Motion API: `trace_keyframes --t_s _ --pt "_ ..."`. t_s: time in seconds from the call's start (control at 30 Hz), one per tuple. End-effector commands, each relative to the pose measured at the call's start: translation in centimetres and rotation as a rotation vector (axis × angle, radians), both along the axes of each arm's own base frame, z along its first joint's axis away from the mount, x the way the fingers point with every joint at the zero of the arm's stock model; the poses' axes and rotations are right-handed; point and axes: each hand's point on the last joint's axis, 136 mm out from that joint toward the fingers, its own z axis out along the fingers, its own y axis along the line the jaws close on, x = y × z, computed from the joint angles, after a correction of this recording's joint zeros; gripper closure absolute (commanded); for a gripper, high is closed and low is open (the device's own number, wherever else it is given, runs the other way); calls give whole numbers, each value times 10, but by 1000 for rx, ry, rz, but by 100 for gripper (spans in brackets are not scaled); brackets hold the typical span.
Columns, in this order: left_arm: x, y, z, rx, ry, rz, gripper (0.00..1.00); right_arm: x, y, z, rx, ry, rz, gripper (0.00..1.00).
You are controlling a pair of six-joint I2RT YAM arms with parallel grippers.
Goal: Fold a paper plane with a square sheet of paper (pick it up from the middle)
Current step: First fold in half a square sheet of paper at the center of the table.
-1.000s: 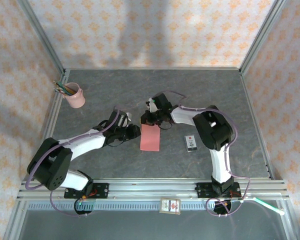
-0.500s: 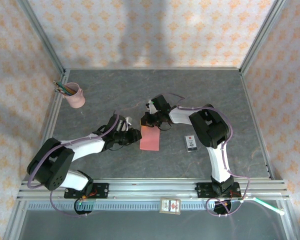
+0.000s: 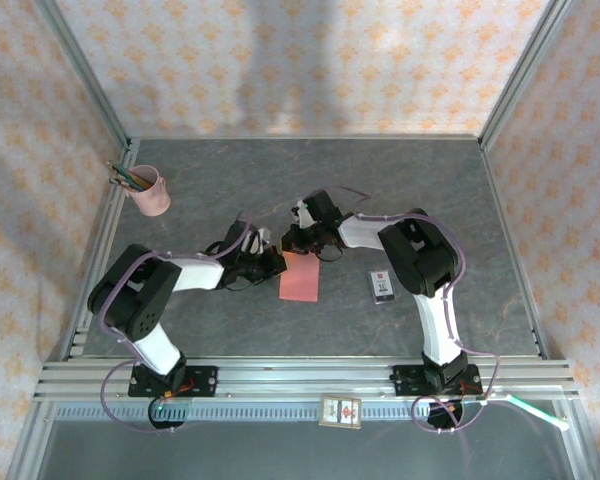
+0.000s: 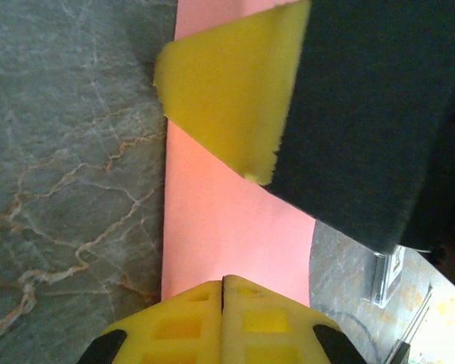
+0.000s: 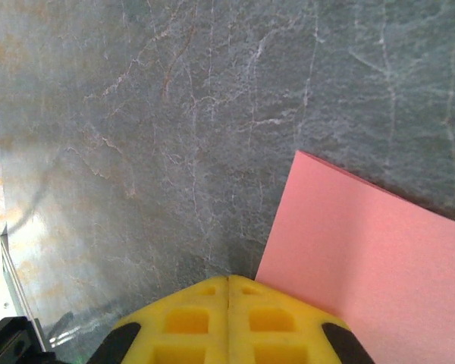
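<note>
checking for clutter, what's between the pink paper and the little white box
Nothing; in the top view, the grey table between the pink paper and the white box is bare.

Item: the square sheet of paper (image 3: 300, 278). Salmon-pink, plain, no marks.

Shape: in the top view it presents as a rectangle, longer than wide, set slightly askew.

Position: flat on the grey-veined bench (image 3: 410, 190), near its middle.

Condition: edges straight, corners sharp, no curl or lift seen. The left wrist view shows the paper (image 4: 220, 227) with a clean, straight left edge. The right wrist view shows one crisp corner of the paper (image 5: 379, 258) and a smooth surface.
</note>
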Motion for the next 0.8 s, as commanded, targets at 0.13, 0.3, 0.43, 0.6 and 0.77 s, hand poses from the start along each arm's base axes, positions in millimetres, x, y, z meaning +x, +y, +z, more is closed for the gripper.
trace_keyframes --t_s 0.13,0.3,0.43,0.6,0.77 --pt "19 -3 9 -31 -69 -17 100 -11 -25 -46 -136 57 -41 100" --pt "22 2 6 -22 -66 -15 100 -12 -26 -48 -138 61 -44 100" --pt "20 2 -4 -5 -42 -30 100 -13 -28 -50 -142 66 -49 100" --pt "11 4 -12 6 -14 -44 100 -13 -31 -53 -150 76 -64 100" --pt "-6 9 -20 24 23 -63 100 -11 -33 -53 -152 83 -78 100"
